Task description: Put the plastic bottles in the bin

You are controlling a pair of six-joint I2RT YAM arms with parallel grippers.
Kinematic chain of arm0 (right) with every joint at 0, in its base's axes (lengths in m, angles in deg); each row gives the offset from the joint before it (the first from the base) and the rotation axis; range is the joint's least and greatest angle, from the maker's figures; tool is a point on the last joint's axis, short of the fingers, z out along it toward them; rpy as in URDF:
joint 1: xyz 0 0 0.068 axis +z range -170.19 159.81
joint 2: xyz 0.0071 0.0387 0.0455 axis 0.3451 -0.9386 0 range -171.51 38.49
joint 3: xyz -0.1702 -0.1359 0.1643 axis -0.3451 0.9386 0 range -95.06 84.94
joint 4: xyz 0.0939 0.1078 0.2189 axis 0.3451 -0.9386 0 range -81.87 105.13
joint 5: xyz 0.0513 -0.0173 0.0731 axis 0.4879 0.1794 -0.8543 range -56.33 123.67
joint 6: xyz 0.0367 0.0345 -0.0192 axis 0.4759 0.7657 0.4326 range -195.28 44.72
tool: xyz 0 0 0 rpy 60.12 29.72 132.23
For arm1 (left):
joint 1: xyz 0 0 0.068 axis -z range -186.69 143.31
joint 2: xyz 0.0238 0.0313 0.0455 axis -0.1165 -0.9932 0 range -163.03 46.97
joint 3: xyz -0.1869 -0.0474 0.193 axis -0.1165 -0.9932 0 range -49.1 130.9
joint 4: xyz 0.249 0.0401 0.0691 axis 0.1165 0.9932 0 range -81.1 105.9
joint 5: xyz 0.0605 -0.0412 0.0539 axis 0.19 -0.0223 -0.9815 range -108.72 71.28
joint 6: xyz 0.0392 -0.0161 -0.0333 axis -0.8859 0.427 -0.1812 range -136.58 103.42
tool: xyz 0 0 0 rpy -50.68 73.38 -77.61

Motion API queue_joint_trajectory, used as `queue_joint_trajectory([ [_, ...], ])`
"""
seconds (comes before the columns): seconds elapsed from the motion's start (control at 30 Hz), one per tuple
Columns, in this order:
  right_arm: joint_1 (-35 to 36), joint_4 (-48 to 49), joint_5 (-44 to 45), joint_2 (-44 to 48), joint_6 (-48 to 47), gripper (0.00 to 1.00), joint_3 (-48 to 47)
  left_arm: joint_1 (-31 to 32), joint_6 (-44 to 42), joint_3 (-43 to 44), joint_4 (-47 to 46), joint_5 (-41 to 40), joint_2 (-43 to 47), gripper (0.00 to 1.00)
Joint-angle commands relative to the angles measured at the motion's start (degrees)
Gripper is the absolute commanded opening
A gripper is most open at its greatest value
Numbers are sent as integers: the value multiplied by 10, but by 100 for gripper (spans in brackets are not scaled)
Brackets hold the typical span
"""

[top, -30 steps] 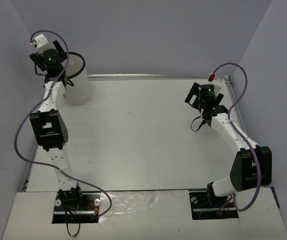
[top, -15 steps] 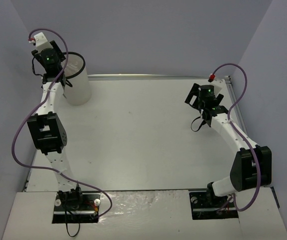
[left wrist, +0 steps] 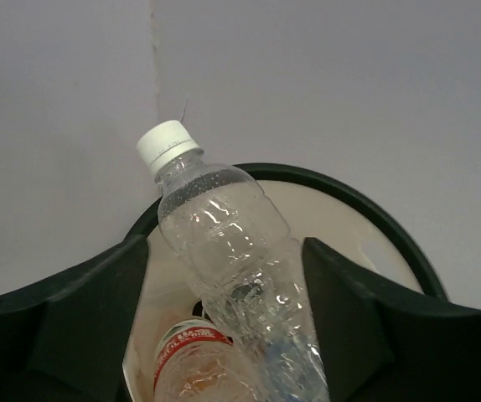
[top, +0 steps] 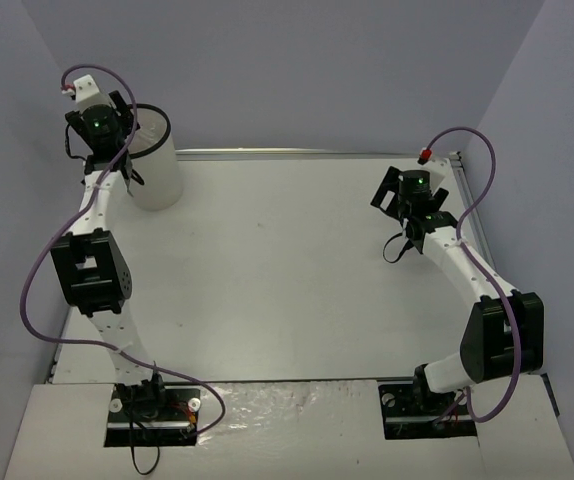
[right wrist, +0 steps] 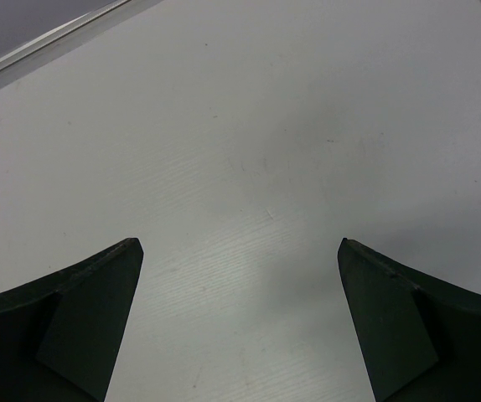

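Release looks done: left jaws stand partly open beside the plain clear bottle [left wrist: 215,209], apparently not gripping it. It leans in the bin [left wrist: 374,214], cap above the rim. Rising straight up should avoid catching it. Right jaws gape empty.

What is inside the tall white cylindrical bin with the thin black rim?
A plain clear plastic bottle with a white cap leans inside the bin, over a red-labelled bottle. Anything deeper is covered by them and by the left gripper.
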Motion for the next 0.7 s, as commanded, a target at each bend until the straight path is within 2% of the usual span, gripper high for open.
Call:
queue_joint_trajectory([
  [0.0, -4, 33, -12, 8, -3, 100, -18, 1, 12, 28, -27, 25, 120, 79],
  [0.1, -4, 33, -16, 6, -7, 100, -23, 1, 9, 39, -6, 25, 154, 89],
  [0.2, -3, 33, -20, 10, -10, 100, -29, 1, 14, 70, 34, 15, 178, 94],
  [0.3, -5, 33, -15, 19, 2, 100, -28, 2, 31, 109, 143, 12, 192, 97],
  [0.4, -5, 34, -9, 28, 23, 100, -18, 3, 67, 156, 331, 3, 213, 97],
  [0.43, -5, 35, -10, 31, 26, 100, -12, 4, 76, 152, 344, 1, 224, 97],
  [0.5, -5, 38, -13, 41, 32, 100, 4, 6, 103, 98, 417, -11, 265, 97],
  [0.57, -5, 44, -19, 56, 30, 100, 20, 8, 138, -20, 400, -12, 311, 97],
  [0.67, -4, 45, -22, 87, 28, 100, 45, 15, 158, -134, 391, 3, 379, 97],
])
